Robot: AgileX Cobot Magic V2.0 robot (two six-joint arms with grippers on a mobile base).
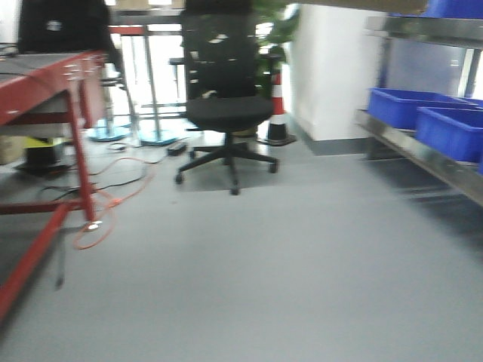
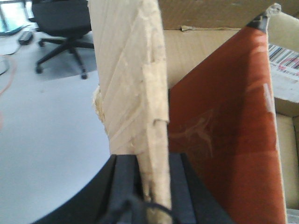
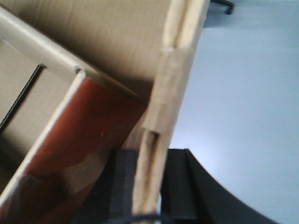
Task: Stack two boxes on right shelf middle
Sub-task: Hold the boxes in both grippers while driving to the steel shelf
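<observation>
A: Progress?
B: Early, I'd judge. No box seen on the shelf [image 1: 423, 154]. One box [image 2: 131, 84] is held well apart from it, with the left pincer [image 2: 152, 186] and right pincer [image 3: 149, 186] each clamped on a wall edge.
A: Materials?
B: Brown corrugated card, frayed rim, rust-red inner panel. The shelf has a shiny steel lip and carries blue bins [image 1: 404, 105].
</observation>
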